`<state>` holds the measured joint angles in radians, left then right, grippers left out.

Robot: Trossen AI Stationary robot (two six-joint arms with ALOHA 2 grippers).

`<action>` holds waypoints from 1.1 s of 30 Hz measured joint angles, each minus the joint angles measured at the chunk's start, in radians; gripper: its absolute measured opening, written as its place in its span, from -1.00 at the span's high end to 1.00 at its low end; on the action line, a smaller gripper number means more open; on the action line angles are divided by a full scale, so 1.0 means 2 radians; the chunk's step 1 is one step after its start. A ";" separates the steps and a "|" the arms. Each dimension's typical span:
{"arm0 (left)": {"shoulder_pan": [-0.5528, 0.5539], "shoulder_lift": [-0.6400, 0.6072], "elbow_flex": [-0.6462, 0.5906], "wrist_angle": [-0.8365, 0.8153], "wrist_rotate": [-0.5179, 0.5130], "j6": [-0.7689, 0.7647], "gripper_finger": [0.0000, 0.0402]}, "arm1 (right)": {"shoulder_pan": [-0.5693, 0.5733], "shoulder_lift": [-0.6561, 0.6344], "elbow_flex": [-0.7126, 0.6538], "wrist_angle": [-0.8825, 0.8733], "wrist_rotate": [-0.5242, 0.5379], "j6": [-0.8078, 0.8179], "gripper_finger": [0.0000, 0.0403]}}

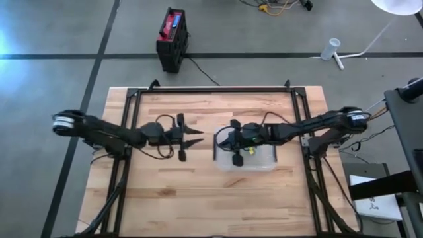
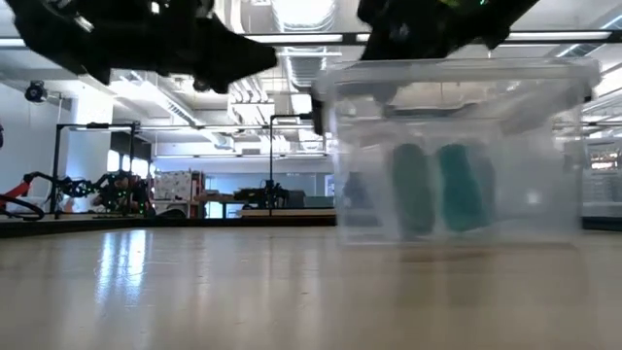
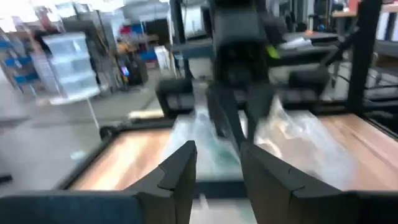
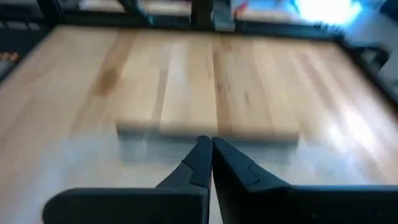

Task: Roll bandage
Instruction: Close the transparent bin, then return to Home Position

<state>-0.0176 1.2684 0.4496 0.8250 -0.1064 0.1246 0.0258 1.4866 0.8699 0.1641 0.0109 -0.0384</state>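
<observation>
Left pincer hovers over the surface just left of the bin, fingers part open with a narrow gap, nothing between them that I can see. In my left wrist view it points at the bin and the other arm beyond. Right pincer sits over the bin's left edge, fingers pressed tight together, nothing held. Both pincers face each other, near but not touching.

Bin is clear plastic, resting on the surface right of centre. In the low view I see two teal rolls, the bandage, standing upright side by side inside it, near the bin floor. Cannot tell if they touch each other. Both arms hang above bin height in that view, dark shapes along the upper edge.

Beyond the surface: a black and red box on the floor, cable running from it.
</observation>
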 joint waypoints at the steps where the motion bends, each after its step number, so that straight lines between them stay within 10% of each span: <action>1: 0.000 -0.024 -0.001 -0.034 -0.001 -0.008 0.41 | 0.000 -0.019 0.000 -0.006 0.000 -0.002 0.97; 13: -0.001 -0.261 0.001 -0.236 -0.008 -0.135 0.41 | 0.021 -0.268 -0.004 -0.155 -0.004 0.018 0.97; 19: -0.001 -0.331 0.010 -0.351 -0.008 -0.193 0.40 | 0.021 -0.364 -0.003 -0.368 0.022 0.221 0.97; 33: -0.001 -0.427 0.011 -0.540 -0.007 -0.268 0.28 | 0.021 -0.302 -0.003 -0.699 -0.048 0.472 0.97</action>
<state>-0.0196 0.4152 0.4725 -0.2557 -0.1211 -0.4111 0.0677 0.8816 0.8635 -1.2337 -0.0858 0.9063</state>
